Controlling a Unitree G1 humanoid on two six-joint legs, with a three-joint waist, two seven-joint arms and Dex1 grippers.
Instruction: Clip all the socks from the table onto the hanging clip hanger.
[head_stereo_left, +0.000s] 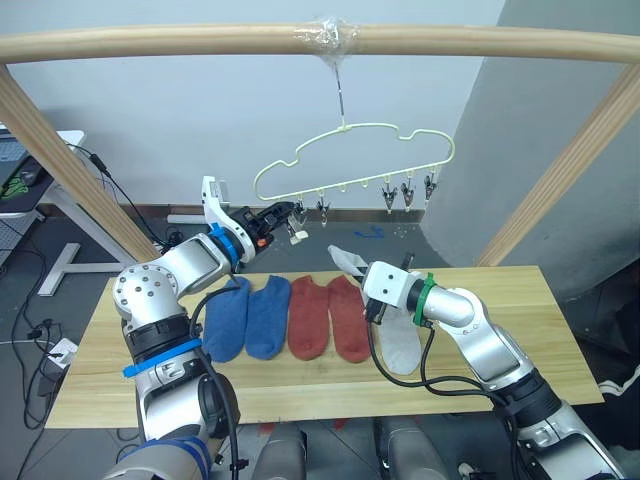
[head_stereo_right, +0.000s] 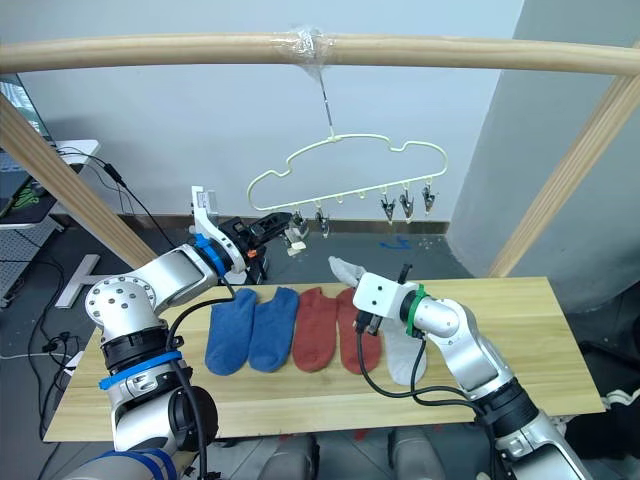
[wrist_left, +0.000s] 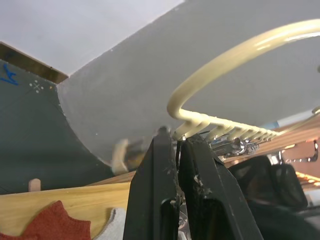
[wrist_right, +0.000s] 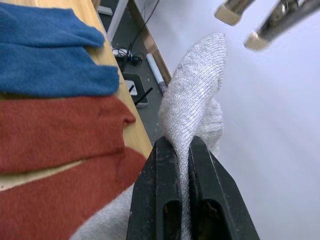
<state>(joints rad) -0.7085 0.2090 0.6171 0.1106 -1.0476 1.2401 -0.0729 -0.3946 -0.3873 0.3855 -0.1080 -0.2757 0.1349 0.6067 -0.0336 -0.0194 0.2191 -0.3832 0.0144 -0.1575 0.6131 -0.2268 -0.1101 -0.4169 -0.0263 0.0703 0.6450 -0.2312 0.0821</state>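
A wooden pole frame (head_stereo_left: 300, 40) spans the table (head_stereo_left: 520, 300), with the clip hanger (head_stereo_left: 350, 160) hooked at its middle and hanging above both grippers. The left gripper (head_stereo_left: 285, 213) is raised to the hanger's left end, its fingers pressed together on what looks like the end clip (head_stereo_left: 297, 226), though the wrist view is too crowded to be sure the clip is squeezed open. Below and to its right, the right gripper (head_stereo_right: 352, 290) pinches the cuff of a grey sock (wrist_right: 192, 102), that end lifted off the wood and pointing up toward the clips. Under that gripper lies a second grey sock (head_stereo_left: 402, 340); to its left sit two red socks (head_stereo_left: 328, 315) and two blue socks (head_stereo_left: 246, 315) in a flat row. No sock hangs yet, so the job looks barely begun. To do this step well, the right gripper should probably carry the sock's free edge up into the held clip, keeping the fabric taut and the hanger from swinging, before the left lets the clip bite.
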